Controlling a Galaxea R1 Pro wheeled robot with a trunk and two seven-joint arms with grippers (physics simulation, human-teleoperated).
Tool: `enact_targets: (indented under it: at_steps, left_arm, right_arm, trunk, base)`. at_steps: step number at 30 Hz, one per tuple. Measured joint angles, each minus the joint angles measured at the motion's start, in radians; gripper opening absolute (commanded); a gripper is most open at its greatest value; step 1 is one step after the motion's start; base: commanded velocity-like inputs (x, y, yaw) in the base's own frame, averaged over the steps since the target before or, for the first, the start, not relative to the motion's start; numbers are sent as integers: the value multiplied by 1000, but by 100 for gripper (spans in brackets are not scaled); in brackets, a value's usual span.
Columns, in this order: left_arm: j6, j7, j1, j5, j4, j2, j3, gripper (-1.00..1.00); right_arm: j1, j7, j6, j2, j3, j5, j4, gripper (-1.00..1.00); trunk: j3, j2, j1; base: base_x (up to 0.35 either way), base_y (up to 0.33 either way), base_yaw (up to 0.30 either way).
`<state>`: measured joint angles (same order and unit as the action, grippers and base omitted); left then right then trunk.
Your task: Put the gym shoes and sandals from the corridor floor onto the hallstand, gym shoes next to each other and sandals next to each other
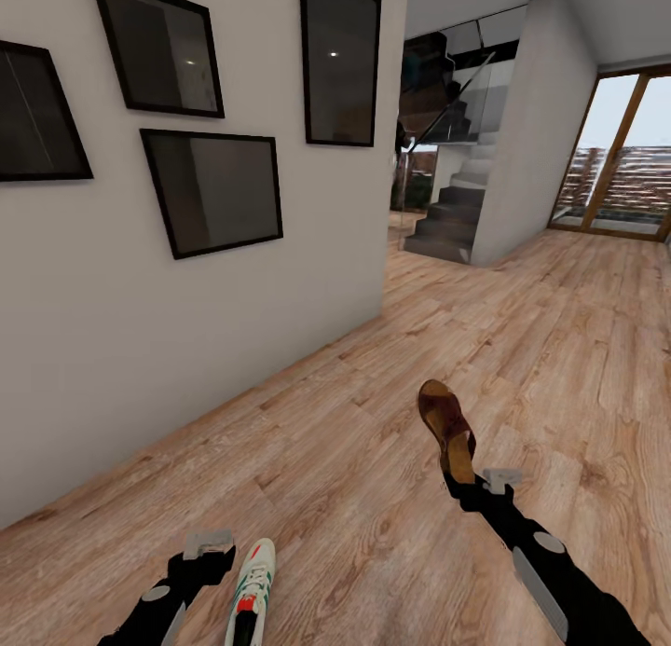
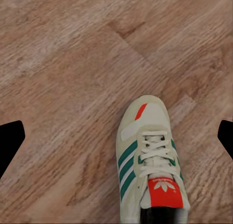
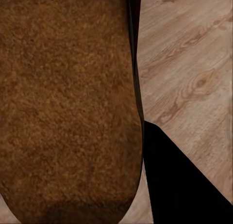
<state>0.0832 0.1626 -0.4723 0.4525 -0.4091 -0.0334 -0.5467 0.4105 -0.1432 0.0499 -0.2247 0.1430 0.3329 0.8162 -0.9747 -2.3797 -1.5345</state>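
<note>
I'm carrying one brown sandal pinched in my right hand and a gym shoe is on the floor beside my left hand, not held. I'm wheeling over the corridor floor; next I'm needing to find the rack.

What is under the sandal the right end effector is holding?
Wood plank floor shows beneath and around the sandal. The patch directly under its sole is covered; the right end effector hides its heel.

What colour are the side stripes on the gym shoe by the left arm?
Green stripes on the white gym shoe, with a red-orange tongue patch; clearest in the left wrist view.
</note>
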Motion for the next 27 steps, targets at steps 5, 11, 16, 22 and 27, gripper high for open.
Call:
enact_targets:
  at_steps: [5,11,16,22,27]
  left_arm:
    - [65,-12,6,11,27,-8,6,100]
    - [95,-14,6,7,35,-4,-2,100]
    - [97,-14,6,6,31,-3,-3,100]
    - [98,-14,7,6,28,0,-4,100]
    - [99,-14,7,10,24,0,-3,100]
  right_arm:
    - [-1,0,-10,-39,0,-1,16,-100]
    - [-2,0,-11,-120,2,1,24,-100]
    - [-2,0,-11,-120,5,0,30,-100]
    - [-2,0,-12,-118,8,-1,37,-100]
    - [-2,0,-12,-116,8,0,40,-100]
  trunk:
    - [0,0,0]
    - [0,0,0]
    - [0,0,0]
    - [0,0,0]
    - [-1,0,0]
  base:
    - [0,0,0]
    - [0,0,-189]
    - [0,0,-71]
    - [0,0,-14]
    - [0,0,-3]
